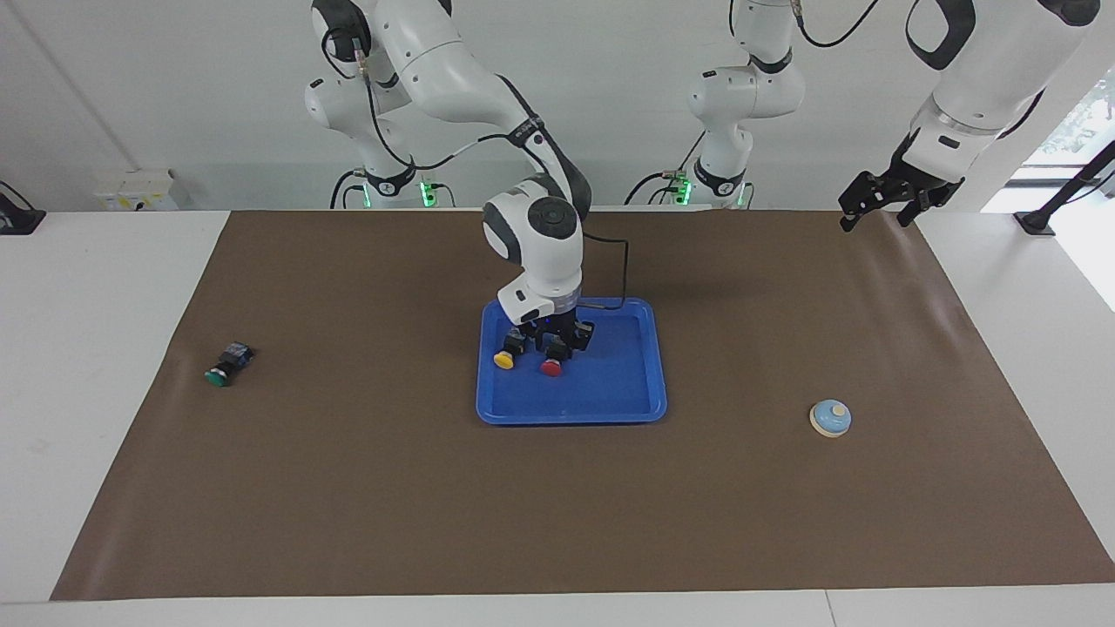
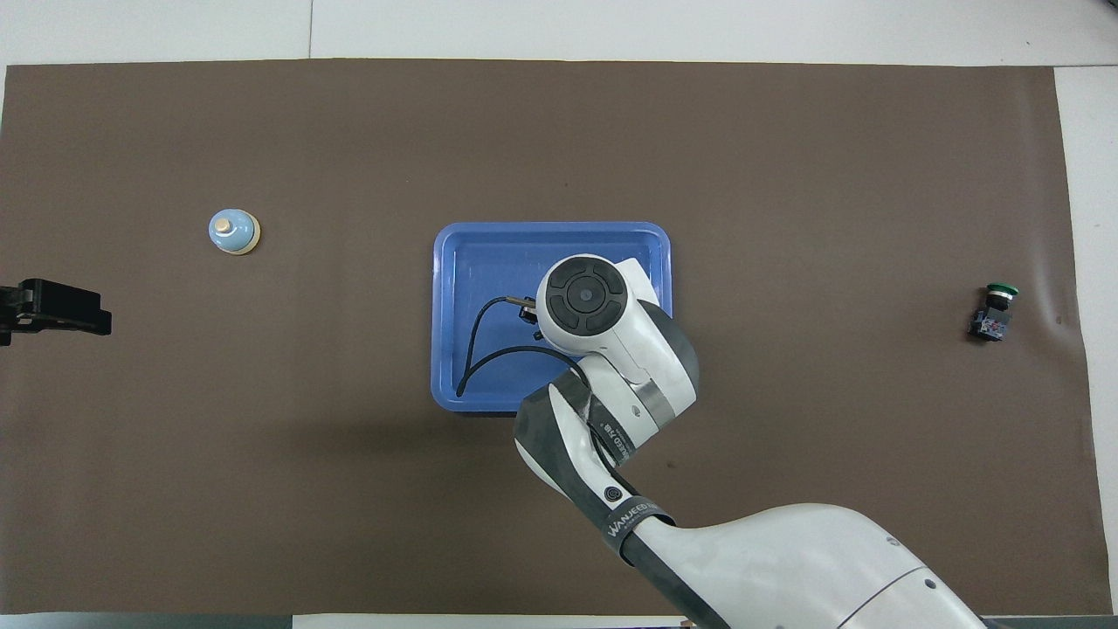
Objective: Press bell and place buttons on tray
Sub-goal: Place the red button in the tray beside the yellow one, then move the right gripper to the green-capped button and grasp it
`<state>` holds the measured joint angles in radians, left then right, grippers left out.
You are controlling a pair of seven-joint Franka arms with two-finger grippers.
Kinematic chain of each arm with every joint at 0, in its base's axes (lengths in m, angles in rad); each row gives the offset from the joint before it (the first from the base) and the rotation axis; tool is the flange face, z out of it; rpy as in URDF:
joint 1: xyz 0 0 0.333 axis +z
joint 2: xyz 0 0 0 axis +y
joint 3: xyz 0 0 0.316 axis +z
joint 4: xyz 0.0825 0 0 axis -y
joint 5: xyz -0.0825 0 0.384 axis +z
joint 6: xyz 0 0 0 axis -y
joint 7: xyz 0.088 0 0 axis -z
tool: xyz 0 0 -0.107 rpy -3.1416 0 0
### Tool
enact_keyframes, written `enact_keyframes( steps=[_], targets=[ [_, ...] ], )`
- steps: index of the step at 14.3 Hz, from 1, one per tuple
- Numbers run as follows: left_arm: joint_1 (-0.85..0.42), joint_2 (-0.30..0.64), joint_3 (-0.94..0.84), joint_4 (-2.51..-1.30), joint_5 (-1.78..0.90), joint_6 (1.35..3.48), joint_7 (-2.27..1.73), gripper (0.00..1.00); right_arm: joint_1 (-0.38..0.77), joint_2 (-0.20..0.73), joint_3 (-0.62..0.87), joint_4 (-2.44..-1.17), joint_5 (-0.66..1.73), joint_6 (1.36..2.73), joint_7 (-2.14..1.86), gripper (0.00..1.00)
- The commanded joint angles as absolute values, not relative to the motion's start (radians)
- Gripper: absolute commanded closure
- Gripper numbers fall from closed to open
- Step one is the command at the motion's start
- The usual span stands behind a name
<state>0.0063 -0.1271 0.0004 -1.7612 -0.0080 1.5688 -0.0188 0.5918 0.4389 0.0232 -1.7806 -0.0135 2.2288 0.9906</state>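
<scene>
The blue tray (image 1: 610, 416) (image 2: 489, 229) lies mid-table. In it the yellow button (image 1: 503, 359) lies on its side, and the red button (image 1: 550, 368) sits beside it. My right gripper (image 1: 556, 347) is low in the tray, directly over the red button's black body. In the overhead view the right wrist hides both buttons. The green button (image 1: 218, 375) (image 2: 996, 306) lies on the mat toward the right arm's end. The bell (image 1: 830, 418) (image 2: 233, 231) stands toward the left arm's end. My left gripper (image 1: 874, 218) (image 2: 44, 312) waits open and empty above that end's mat edge.
A brown mat (image 1: 348, 488) covers most of the white table (image 1: 87, 348). A black cable (image 2: 476, 336) loops from the right wrist over the tray.
</scene>
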Motion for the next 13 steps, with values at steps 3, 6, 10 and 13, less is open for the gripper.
enact_keyframes(
  steps=[3, 6, 10, 13],
  targets=[
    [0.008, -0.127, 0.003, -1.75, -0.015, 1.554, -0.023, 0.0, 0.49, 0.307, 0.012, -1.69, -0.003, 2.005, 0.988, 0.0],
    [0.006, -0.127, 0.002, -1.75, -0.015, 1.554, -0.025, 0.0, 0.359, 0.232, 0.011, -1.69, -0.009, 1.912, 0.838, 0.0],
    [0.008, -0.127, 0.002, -1.75, -0.015, 1.552, -0.023, 0.0, 0.161, 0.209, 0.005, -1.7, -0.021, 1.868, 0.617, 0.0],
    [0.006, -0.127, 0.003, -1.75, -0.017, 1.552, -0.023, 0.0, 0.008, 0.199, 0.003, -1.746, -0.021, 1.903, 0.422, 0.0]
  ],
)
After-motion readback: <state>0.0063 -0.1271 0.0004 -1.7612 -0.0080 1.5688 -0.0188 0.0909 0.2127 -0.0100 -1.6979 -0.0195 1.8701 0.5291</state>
